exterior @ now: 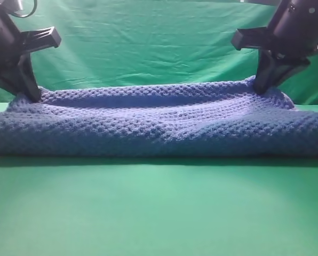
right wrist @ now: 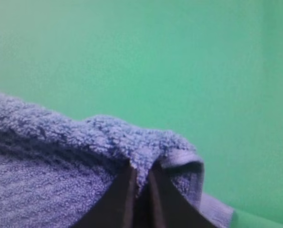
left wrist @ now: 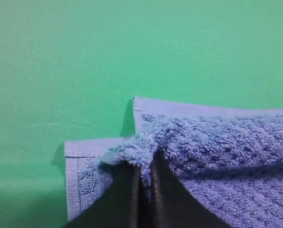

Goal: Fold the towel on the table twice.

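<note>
Broadly, the flat desk draped in smooth bright-green cloth [exterior: 159, 213] carries the large blue-grey waffle-weave towel [exterior: 159, 125], which lies doubled across the whole width of the exterior view, its rear layer sagging between two raised corners at ten and two o'clock. At ten o'clock the black left end effector [exterior: 33, 95] is pressed together, pinching a towel corner above two offset hemmed edges; at two o'clock the black right end effector [exterior: 259, 88] likewise pinches the other corner.

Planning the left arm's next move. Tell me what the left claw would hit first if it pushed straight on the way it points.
The left claw is shut on the towel, so towel comes first. Beyond the pinched fold lie the towel's hemmed lower layers, then the green table. Depth past the fold is hard to judge.
</note>
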Action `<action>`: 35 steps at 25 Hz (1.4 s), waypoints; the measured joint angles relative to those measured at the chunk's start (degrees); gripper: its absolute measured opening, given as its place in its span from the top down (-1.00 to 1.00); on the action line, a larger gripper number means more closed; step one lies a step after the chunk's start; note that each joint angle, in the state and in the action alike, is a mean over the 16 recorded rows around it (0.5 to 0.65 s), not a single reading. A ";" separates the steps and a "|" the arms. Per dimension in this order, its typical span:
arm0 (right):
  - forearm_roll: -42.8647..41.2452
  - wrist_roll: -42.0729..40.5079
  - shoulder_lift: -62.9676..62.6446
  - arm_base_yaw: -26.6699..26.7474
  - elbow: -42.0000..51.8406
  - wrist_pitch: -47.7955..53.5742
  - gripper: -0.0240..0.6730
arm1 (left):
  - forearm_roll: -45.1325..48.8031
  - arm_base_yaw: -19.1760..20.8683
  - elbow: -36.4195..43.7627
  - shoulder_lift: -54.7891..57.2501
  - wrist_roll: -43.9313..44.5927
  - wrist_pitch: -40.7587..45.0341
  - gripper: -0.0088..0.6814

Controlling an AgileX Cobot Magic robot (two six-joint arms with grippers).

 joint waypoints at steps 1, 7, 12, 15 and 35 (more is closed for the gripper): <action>0.00 -0.03 0.07 -0.01 -0.03 -0.13 0.74 | 0.00 -0.01 0.00 0.04 0.00 -0.35 0.79; 0.00 -0.13 -0.59 -0.08 -0.20 -0.25 0.10 | 0.07 -0.03 0.00 -0.64 0.00 -1.57 0.16; 0.00 -0.15 -3.80 -0.16 -0.23 1.06 -0.41 | 0.50 -0.03 0.00 -3.48 0.00 -1.20 -0.31; 0.00 -0.16 -7.19 -0.21 -0.23 3.09 -0.56 | 1.31 -0.01 0.00 -6.61 0.00 0.39 -0.39; 0.00 1.89 -43.27 -0.26 -0.23 29.25 0.92 | 16.85 0.02 0.00 -42.27 -9.85 23.90 0.97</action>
